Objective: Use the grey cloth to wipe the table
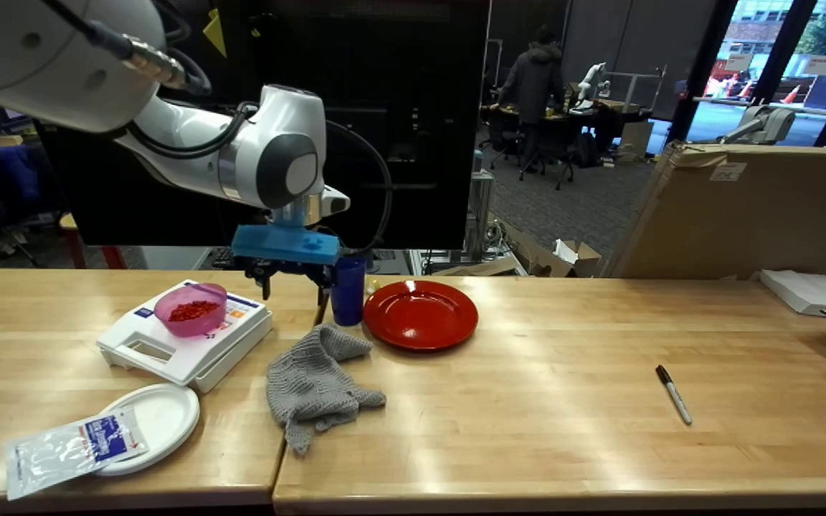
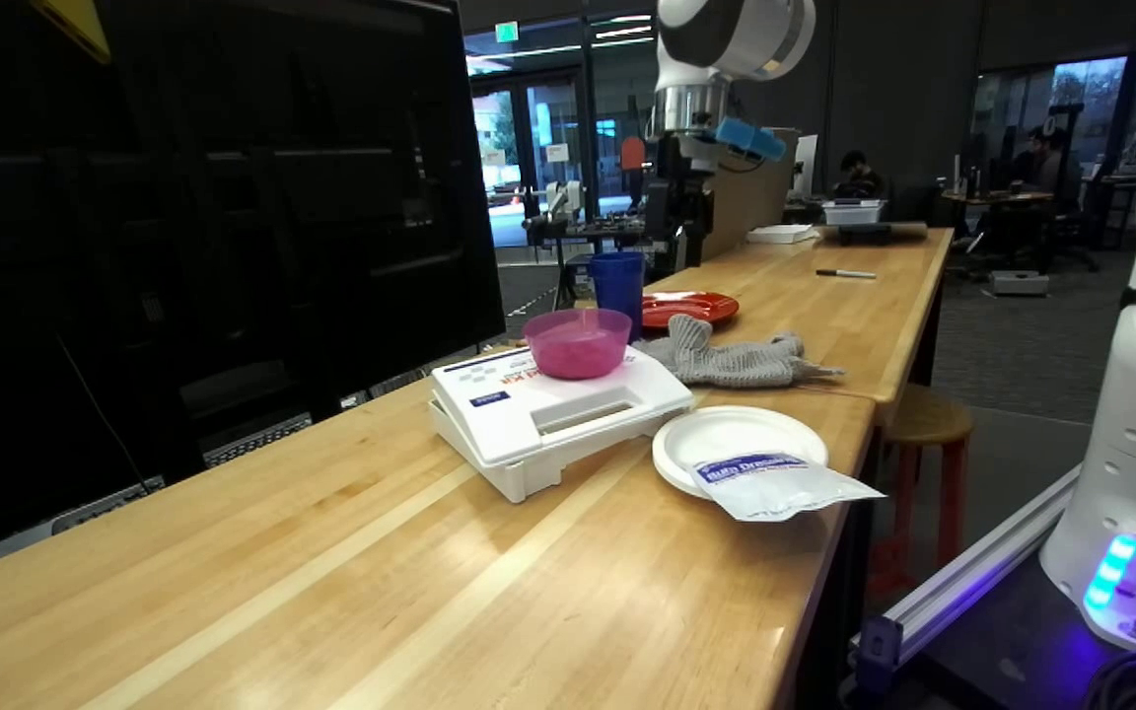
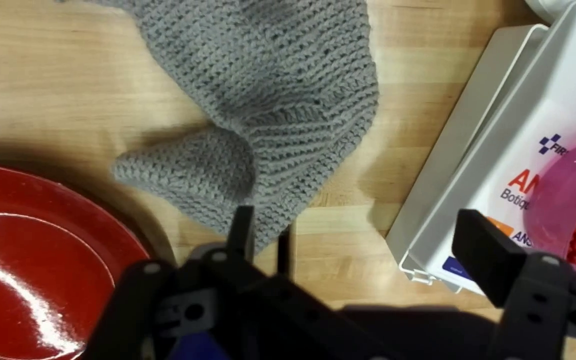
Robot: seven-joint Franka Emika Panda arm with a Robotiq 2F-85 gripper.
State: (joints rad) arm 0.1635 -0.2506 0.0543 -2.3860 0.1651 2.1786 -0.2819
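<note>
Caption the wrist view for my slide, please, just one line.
Open claw above a wooden table: rumpled grey cloth, red plate at left, pink bowl on a white case at right.

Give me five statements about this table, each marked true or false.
1. The pink bowl rests on the white case. True.
2. The gripper holds the grey cloth. False: its jaws are apart, and the cloth lies on the table.
3. The blue cup stands upright. True.
4. The marker lies on the red plate. False: it lies on the table, away from the plate.
5. The packet lies partly over the white plate. True.
</note>
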